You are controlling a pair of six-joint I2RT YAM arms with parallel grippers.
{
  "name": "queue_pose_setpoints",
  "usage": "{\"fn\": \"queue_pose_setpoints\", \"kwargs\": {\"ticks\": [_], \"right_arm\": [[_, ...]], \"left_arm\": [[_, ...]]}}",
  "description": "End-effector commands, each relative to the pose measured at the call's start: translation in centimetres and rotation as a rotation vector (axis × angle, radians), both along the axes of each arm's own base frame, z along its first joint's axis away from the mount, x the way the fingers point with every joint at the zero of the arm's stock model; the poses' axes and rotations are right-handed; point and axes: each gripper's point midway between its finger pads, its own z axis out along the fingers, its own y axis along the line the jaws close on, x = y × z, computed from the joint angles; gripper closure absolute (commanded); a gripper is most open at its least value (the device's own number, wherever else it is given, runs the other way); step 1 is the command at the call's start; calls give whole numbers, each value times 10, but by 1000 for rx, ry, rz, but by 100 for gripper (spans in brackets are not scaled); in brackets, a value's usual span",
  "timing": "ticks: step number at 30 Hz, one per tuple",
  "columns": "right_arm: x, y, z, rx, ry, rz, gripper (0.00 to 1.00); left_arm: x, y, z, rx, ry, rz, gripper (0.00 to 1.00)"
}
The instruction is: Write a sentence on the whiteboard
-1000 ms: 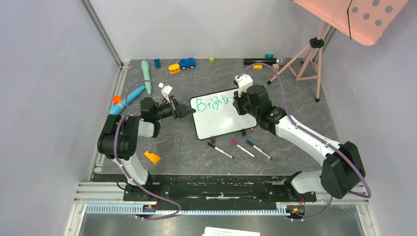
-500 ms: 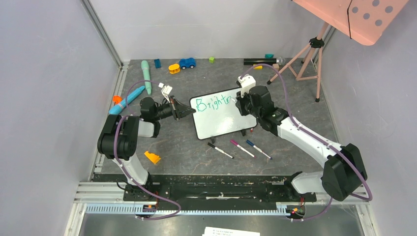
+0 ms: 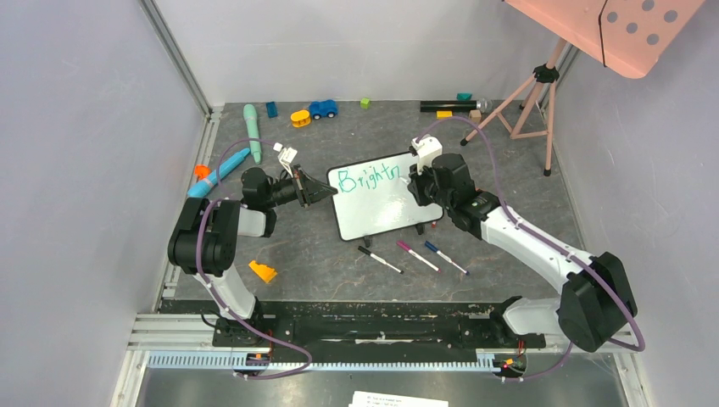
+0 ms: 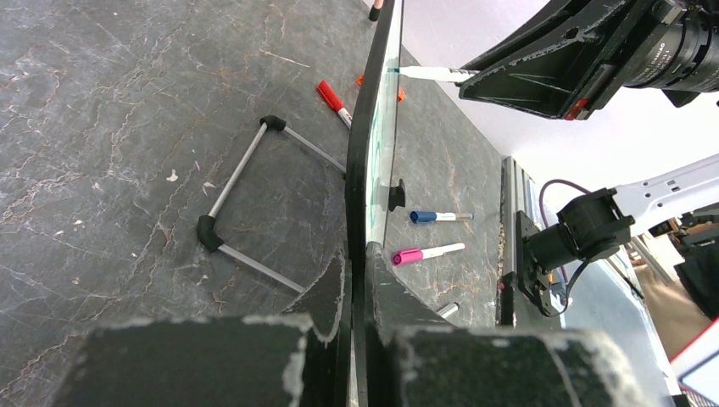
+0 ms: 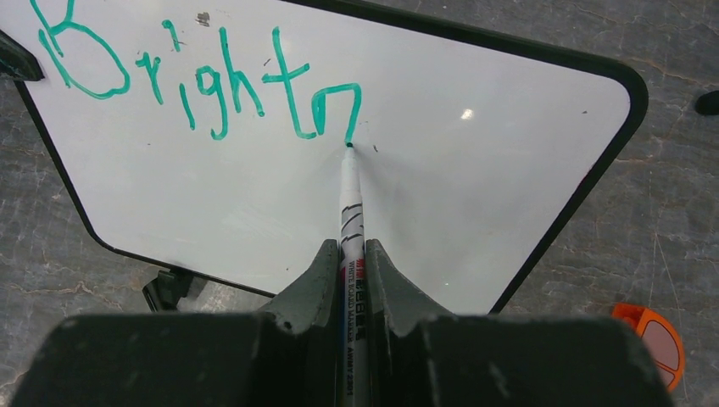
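Observation:
The whiteboard (image 3: 381, 203) stands tilted on its feet mid-table. My left gripper (image 3: 326, 193) is shut on its left edge; in the left wrist view the black frame (image 4: 373, 153) runs edge-on between the left gripper's (image 4: 365, 254) fingers. My right gripper (image 3: 421, 181) hovers over the board's right part, shut on a white whiteboard marker (image 5: 349, 203). The marker tip touches the whiteboard (image 5: 492, 178) just below the last stroke. The sentence (image 5: 203, 80) reads "Brightn" in teal, along the top of the board, and shows as teal letters (image 3: 366, 176) from above.
Three loose markers, black (image 3: 379, 259), pink (image 3: 417, 255) and blue (image 3: 445, 257), lie in front of the board. An orange wedge (image 3: 262, 271) sits near the left arm. Toys line the back edge, among them a blue car (image 3: 322, 108). A tripod (image 3: 530, 93) stands at back right.
My right gripper has moved only slightly along the board with the marker. The left gripper and the board have not moved.

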Motion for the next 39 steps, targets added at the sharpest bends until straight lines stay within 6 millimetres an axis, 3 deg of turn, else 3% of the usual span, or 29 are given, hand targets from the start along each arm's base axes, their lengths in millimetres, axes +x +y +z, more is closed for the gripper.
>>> {"fn": "queue_pose_setpoints", "kwargs": {"ticks": [1,8,27,39], "right_arm": [[-1,0,30,50,-56,6,100],[1,-5,45,51,-107,-6,100],[20,-4,39,32,-97,-42,100],[25,-13,32,2,-90,-91,100]], "left_arm": [[-2,-4,9,29,-118,-35,98],[-2,-4,9,30,-117,-35,98],[-2,-4,9,31,-120,-34,98],[-1,-4,9,31,-121,-34,98]]}}
